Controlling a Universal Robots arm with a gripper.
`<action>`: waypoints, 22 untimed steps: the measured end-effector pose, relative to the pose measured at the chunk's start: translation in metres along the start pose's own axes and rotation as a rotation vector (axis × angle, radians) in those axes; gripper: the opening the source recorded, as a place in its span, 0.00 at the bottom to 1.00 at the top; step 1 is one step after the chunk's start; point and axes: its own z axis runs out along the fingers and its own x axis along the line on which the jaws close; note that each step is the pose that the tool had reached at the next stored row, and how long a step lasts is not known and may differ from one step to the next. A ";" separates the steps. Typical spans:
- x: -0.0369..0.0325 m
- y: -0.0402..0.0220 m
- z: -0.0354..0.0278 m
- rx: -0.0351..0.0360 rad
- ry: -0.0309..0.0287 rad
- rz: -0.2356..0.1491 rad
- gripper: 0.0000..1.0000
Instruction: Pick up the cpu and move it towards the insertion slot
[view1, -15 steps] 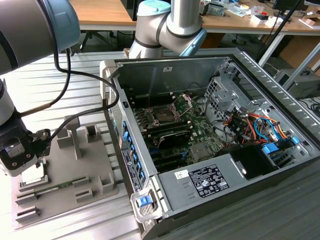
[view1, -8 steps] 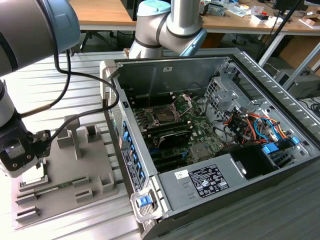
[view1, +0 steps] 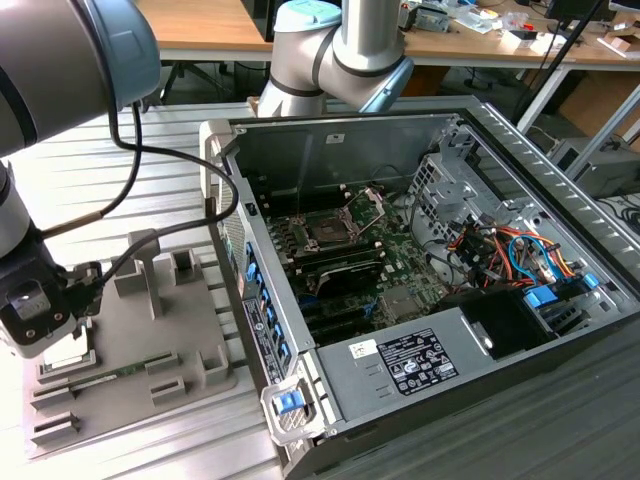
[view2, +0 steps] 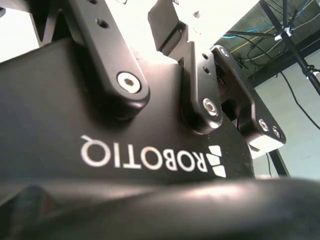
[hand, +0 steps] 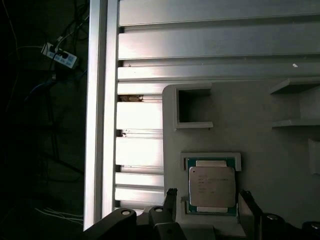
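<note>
While the cpu (hand: 212, 187) lies in its fixture (hand: 280, 165), the claw (hand: 208, 198) hangs open around it; nothing lifted yet, the slot (view1: 327, 228) well apart toward the exterior view's right.

- Cpu (hand: 212, 187): flat, square, silvery-topped chip, lying level in a grey fixture pocket (hand: 210, 158) outside the computer case (view1: 300, 160).
- Insertion slot (view1: 328, 229): square dark-centred socket, retaining plate raised, inside that case.
</note>
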 end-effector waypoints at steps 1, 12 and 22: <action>0.0000 -0.0002 0.0001 0.0000 0.0001 0.000 0.60; 0.0000 -0.0021 0.0025 0.0001 0.0001 0.000 0.60; 0.0000 -0.0031 0.0046 0.0000 0.0000 -0.001 0.60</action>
